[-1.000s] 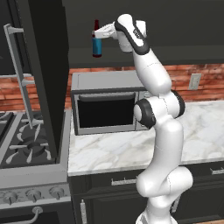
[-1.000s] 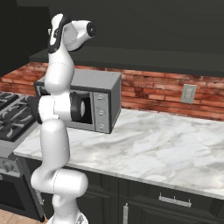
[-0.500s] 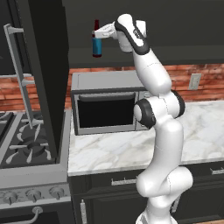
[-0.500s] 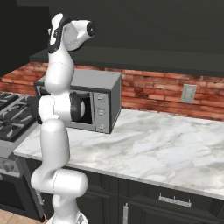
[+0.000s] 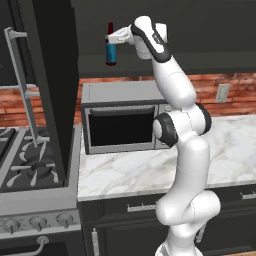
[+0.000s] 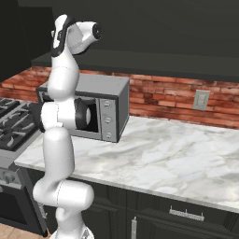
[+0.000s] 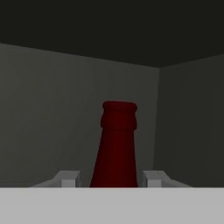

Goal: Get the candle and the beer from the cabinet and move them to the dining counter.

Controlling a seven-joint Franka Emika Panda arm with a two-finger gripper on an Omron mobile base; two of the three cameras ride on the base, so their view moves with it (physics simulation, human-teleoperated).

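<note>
A: State the position of the beer [image 5: 110, 48].

B: It stands upright, high up inside the open cabinet [image 5: 55, 75], above the microwave [image 5: 122, 119]. The blue label faces the left base camera.

A: Position relative to the gripper [image 5: 113, 38]?

B: The arm reaches up and the gripper sits at the bottle's upper body. In the hand view the dark red neck [image 7: 117, 144] rises centred between the two fingertips [image 7: 69, 178], one on each side.

A: Jaw state?

B: Partly spread, flanking the bottle closely. A thin gap shows on each side at the neck; whether the pads press the glass lower down cannot be told.
</note>
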